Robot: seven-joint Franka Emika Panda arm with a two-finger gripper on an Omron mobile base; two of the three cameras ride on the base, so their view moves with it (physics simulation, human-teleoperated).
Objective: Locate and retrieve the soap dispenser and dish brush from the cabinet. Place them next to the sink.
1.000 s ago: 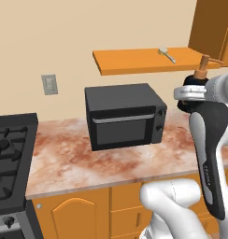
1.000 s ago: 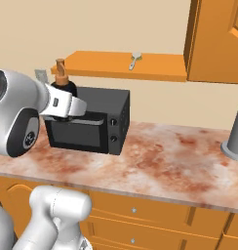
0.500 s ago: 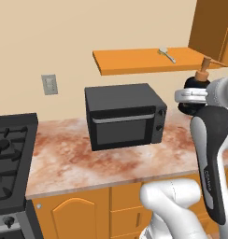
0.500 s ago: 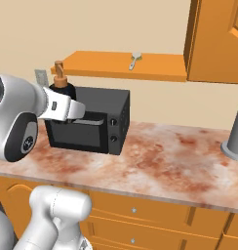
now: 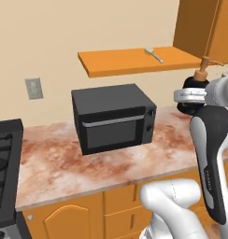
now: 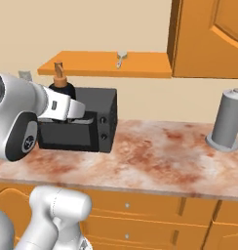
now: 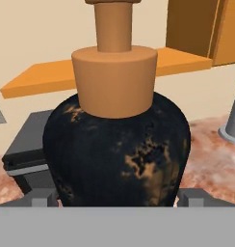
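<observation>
My gripper (image 7: 117, 197) is clamped on the soap dispenser (image 7: 117, 149): in the hand view the squat black bottle sits dead centre between my two fingertips (image 7: 42, 198), which press against its lower sides, jaws spread wide around its belly. Its orange-copper pump top rises to the top edge of that frame.

In the left base view the soap dispenser (image 5: 194, 88) shows at the right edge of the frame, held upright in the air above the marbled surface (image 5: 60, 163), just below the orange shelf of the cabinet (image 5: 130, 61). In the right base view it (image 6: 60, 85) sits at the left of the frame, in front of the black microwave (image 6: 99, 122), its pump top reaching about to the level of the shelf's front edge.

The dish brush (image 5: 153, 53) lies flat on the shelf, toward the upper right of the left base view, near the darker upper cabinet; in the right base view it (image 6: 121, 57) is at upper centre, well apart from my gripper.

A tall grey cylinder (image 6: 226, 119) stands on the surface at the right of the right base view.
</observation>
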